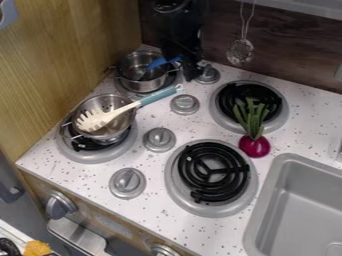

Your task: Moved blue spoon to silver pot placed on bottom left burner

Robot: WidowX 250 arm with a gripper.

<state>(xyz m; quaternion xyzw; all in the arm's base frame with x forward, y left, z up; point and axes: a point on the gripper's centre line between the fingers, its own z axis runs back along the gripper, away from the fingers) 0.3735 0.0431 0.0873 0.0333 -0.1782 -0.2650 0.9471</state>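
White speckled countertop (150, 215) runs between a wood-grain side panel (60, 60) and a grey sink (300, 192) that the right edge cuts off. Blue spoon (157, 63) leans in the silver pot (155, 84) on the back-left burner (123, 90), its lower end hard to make out against the dark inside. Its other end meets the outline of the black gripper (192, 74), just beside the pot; whether the gripper holds it, and how wide it stands, I cannot tell. On the front-left burner (90, 156), another silver pot (123, 134) carries a cream pasta server (93, 119) with a teal handle; metal pierced with holes shows there, but I can't tell if a strainer is nested inside. A purple vegetable (254, 146) has green leaves across the back-right burner (219, 110), hiding part of the coil. The wire handle of a hanging skimmer (240, 52) is cut off above. A pale patch on the front panel (37, 186) may carry a marking, too small to tell. A yellow thing (39, 248) is cropped at the bottom edge.
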